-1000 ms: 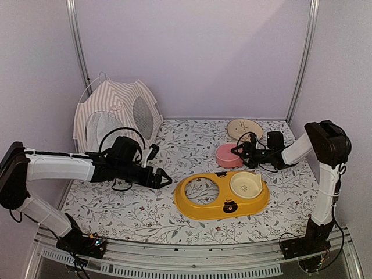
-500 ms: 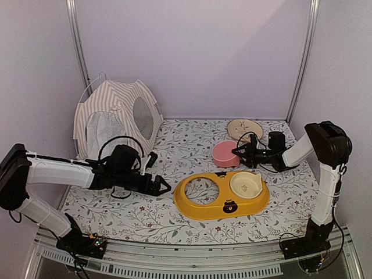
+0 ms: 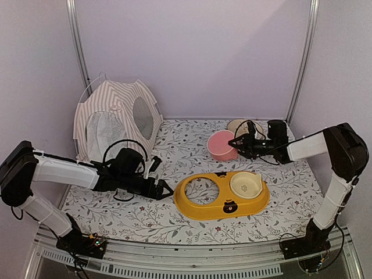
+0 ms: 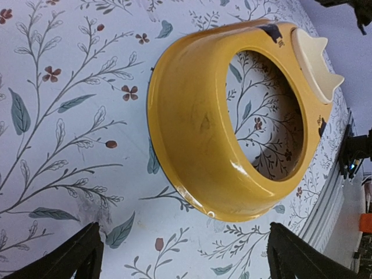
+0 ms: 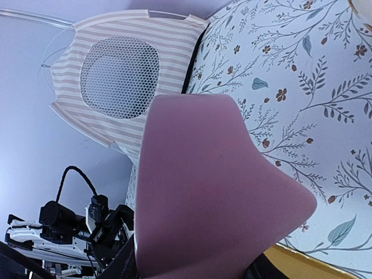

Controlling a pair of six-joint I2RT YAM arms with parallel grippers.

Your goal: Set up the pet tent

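Top external view: pet tent (image 3: pixel 116 119) stands up in the back-left corner, well apart from both grippers. R gripper (image 3: pixel 238 143) pinches the rim of the pink bowl (image 3: pixel 221 145), tipped & lifted. L gripper (image 3: pixel 163 189) is wide open w/ nothing in it, just beside the yellow feeder (image 3: pixel 192 208). I think the bowl goes in the feeder's empty side: hold tight, go slow, make it flat, then lower.

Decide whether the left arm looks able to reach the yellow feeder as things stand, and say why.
Probably yes: the open left pincer sits beside the yellow feeder, only bare floral mat between them; the right pincer, gripping the pink bowl, is well clear.
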